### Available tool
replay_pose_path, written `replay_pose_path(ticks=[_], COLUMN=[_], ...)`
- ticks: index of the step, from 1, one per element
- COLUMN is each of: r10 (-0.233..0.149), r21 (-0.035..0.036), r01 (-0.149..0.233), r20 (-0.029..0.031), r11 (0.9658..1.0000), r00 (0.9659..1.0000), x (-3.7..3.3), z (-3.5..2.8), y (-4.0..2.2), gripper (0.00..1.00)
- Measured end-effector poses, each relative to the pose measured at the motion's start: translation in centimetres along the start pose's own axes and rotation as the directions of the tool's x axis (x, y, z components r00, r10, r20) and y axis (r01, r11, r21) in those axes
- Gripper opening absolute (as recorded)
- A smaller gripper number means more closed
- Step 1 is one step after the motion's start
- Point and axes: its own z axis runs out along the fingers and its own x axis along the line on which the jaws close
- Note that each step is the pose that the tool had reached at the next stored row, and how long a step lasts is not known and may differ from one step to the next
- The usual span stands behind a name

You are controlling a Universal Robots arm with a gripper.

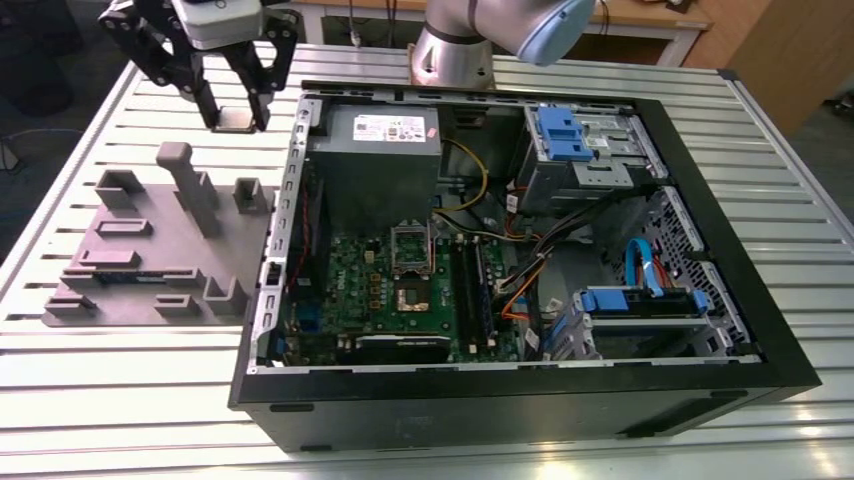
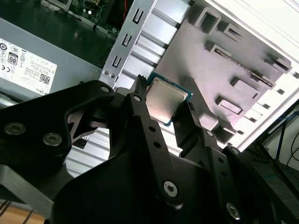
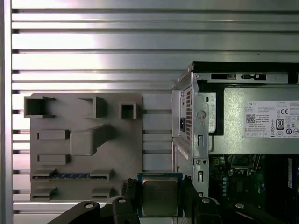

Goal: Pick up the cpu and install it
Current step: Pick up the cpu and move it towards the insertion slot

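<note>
Hand [image 1: 238, 120] gripping cpu [image 3: 160, 196] between fingertips, above table [image 1: 80, 160], beside computer case [image 1: 534, 415].

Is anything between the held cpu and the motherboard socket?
Nothing visible covers the socket; its hinged frame appears raised. Only the case wall lies between it and the cpu in the pincer.

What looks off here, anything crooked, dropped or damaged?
Nothing stands out. The cpu sits square in the gripper, held above the table beside the open computer case. Its metal top shows no visible damage, and the grey parts tray lies flat on the table.
</note>
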Motion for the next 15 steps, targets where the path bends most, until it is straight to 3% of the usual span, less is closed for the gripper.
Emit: replay_pose_path(ticks=[15], r10=[0.0], r21=[0.0], r01=[0.0], r20=[0.0], r11=[1.0], r00=[1.0], x=[-0.79], z=[0.01], y=[0.01], gripper=[0.47])
